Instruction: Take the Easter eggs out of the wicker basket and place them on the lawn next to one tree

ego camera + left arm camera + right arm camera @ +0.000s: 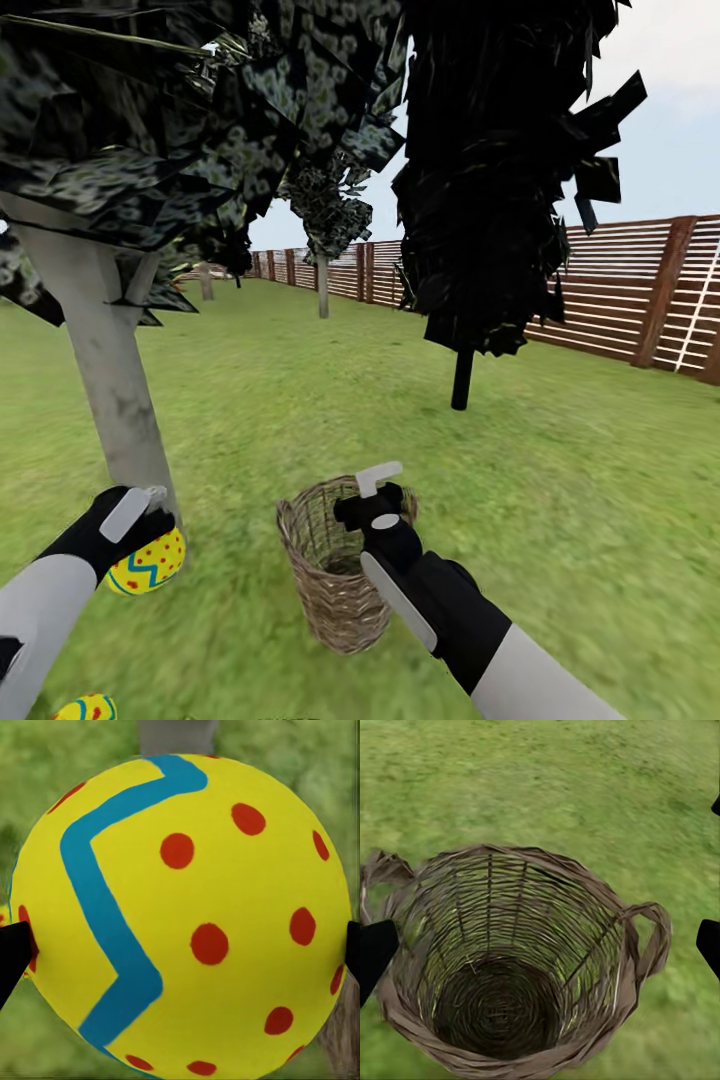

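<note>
My left gripper (140, 520) is shut on a yellow Easter egg (150, 565) with a blue zigzag and red dots (180, 915), held low beside the pale grey tree trunk (110, 380). A second egg (88, 708) lies on the lawn (560, 480) at the bottom left edge of the head view. The third egg is out of view. The wicker basket (330, 600) stands upright on the grass. Its inside (499, 1009) is empty. My right gripper (375, 495) hangs open just above the basket's rim (585, 881).
A black-trunked tree (462, 380) with near-black foliage stands behind and to the right of the basket. The brown slat fence (620, 290) runs along the back and right. Another pale trunk (323, 288) stands far back. Open grass lies to the right.
</note>
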Motion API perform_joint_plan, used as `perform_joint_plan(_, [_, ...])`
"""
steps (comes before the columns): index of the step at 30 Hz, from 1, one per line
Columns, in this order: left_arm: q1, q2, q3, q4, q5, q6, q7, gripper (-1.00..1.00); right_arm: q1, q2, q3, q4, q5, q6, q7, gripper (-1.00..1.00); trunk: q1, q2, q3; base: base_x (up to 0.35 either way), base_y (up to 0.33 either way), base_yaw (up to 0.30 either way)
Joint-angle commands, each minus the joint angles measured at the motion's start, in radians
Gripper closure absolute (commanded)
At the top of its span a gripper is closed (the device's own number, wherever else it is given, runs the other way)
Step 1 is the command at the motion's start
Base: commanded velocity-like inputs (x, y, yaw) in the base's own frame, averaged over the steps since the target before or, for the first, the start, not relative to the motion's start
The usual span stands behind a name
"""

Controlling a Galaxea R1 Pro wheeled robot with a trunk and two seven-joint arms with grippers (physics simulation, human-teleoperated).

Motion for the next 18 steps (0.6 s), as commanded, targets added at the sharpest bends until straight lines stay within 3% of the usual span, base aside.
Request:
perform_joint_plan(1, [0.000, -0.012, -0.005, -0.002, 0.007, 0.000, 0.005, 1.00, -0.001, 0.000, 0.003, -0.001, -0.010, 0.002, -0.010, -1.00, 0.000, -0.001, -0.001, 0.000, 0.000, 0.287])
perform_joint_plan(5, [0.001, -0.057, -0.008, -0.001, 0.003, -0.006, -0.050, 1.00, -0.001, 0.002, 0.003, -0.001, -0.011, 0.001, -0.010, -1.00, 0.000, -0.001, -0.001, 0.000, 0.000, 0.255])
perform_joint_plan(9, [0.009, -0.066, -0.010, 0.000, 0.001, -0.045, -0.065, 1.00, -0.001, 0.002, 0.003, -0.001, -0.010, 0.002, -0.010, -1.00, 0.000, -0.001, -0.001, 0.000, 0.000, 0.164])
perform_joint_plan(18, [0.047, -0.073, -0.075, 0.032, 0.003, -0.100, -0.175, 1.00, 0.000, 0.002, 0.006, -0.005, -0.010, 0.003, -0.009, -1.00, 0.000, -0.001, -0.001, 0.000, 0.000, 0.020])
